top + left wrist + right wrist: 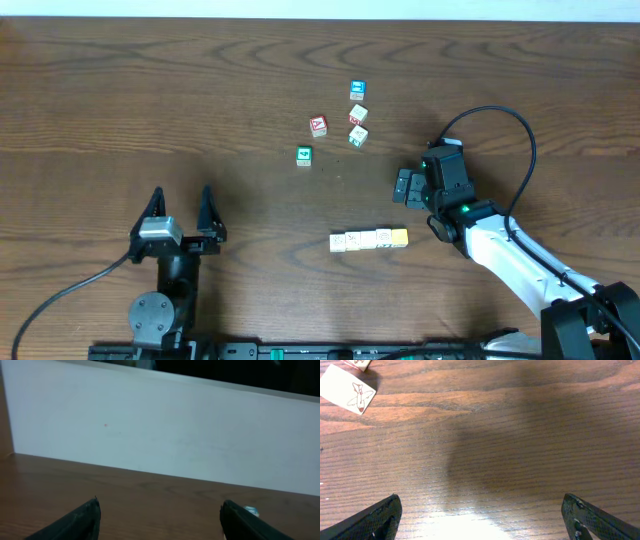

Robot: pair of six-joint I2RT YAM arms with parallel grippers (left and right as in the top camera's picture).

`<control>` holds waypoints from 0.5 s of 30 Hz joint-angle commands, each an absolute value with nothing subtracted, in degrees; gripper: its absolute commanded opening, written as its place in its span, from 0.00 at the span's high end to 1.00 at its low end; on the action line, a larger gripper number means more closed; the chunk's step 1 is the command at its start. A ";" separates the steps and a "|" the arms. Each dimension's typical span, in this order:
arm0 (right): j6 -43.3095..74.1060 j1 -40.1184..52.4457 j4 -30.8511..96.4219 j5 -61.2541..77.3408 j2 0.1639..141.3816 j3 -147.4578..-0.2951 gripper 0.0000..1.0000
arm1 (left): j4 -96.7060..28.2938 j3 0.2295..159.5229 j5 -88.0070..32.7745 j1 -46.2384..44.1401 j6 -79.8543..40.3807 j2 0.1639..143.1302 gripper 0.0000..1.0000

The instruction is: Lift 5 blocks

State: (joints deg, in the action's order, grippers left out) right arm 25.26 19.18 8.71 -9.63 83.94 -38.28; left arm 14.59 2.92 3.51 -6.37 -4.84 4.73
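Five blocks (368,240) lie in a row on the bench (200,90), and both grippers are spread wide and empty.
Only the overhead view shows the row: four cream blocks and a yellow one at the right end, touching side to side near the middle of the bench. It lies just near-left of the right gripper (405,186) and well right of the left gripper (182,192), with five loose cubes (357,114) farther back. The right wrist view misses the row. It shows wood grain between spread fingers (370,522) and, far left, a cube face with a red aeroplane (347,394). The left wrist view gives a white wall (160,435), the bench and a small bluish cube (251,510) peeking past one finger. Neither gripper touches anything.
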 commanded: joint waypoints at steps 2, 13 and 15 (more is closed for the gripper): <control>26.11 18.41 8.62 -9.76 83.92 -38.35 0.01 | 12.99 0.21 8.36 -5.65 -6.04 1.10 0.23; 26.11 18.41 8.62 -9.76 83.92 -38.35 0.01 | -3.57 0.23 11.11 -4.71 -7.09 0.05 0.23; 26.11 18.41 8.62 -9.76 83.92 -38.35 0.01 | -3.55 0.21 10.98 -4.51 -7.11 0.05 0.23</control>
State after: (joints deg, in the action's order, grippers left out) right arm 25.26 19.18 8.71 -9.58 83.94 -38.28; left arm -0.25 0.78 9.80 -4.97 -7.09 0.56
